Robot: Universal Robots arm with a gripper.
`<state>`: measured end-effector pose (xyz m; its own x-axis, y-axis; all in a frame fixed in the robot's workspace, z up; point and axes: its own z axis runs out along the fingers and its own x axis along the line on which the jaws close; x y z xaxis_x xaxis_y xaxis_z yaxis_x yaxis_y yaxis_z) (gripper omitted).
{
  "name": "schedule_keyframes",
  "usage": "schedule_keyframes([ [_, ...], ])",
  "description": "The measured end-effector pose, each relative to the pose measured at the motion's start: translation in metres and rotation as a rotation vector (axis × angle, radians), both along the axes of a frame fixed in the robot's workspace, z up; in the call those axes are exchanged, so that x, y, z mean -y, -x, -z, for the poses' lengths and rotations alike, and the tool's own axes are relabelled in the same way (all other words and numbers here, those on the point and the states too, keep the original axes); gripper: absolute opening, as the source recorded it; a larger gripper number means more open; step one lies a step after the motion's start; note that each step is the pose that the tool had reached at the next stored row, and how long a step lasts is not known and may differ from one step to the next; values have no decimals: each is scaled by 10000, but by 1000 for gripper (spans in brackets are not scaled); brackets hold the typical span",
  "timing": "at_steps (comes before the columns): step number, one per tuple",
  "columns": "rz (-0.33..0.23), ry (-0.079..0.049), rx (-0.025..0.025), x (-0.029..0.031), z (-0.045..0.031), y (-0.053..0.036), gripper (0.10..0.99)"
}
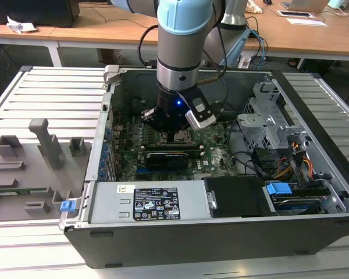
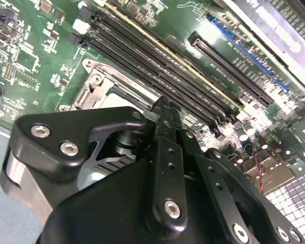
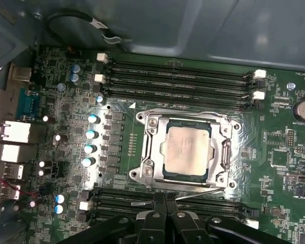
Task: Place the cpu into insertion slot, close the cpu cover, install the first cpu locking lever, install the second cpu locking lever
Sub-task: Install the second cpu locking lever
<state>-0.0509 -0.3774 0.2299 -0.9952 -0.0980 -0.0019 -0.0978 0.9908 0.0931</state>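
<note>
In the first wrist view the cpu, silver-grey and square, lies flat in the insertion slot. The cpu cover, a metal frame, lies down around it. A thin wire lever runs along the socket side nearest my fingers, and another lever lies along the adjacent side. My gripper is shut, its black fingertips together right at that near lever. The second wrist view shows the gripper over a corner of the cover. In the exterior view the gripper hangs low over the motherboard inside the case.
Long black memory slots flank the socket on two sides. Blue-topped capacitors stand beside it. A black card, the power supply, a drive cage and cables crowd the case. Grey fixtures sit at the exterior view's left.
</note>
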Motion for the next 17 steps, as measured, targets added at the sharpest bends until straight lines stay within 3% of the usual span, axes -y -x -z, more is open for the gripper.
schedule_keyframes([
  [6,0,-100,2,13,2,70,110],
  [17,-1,-199,0,14,53,75,110],
])
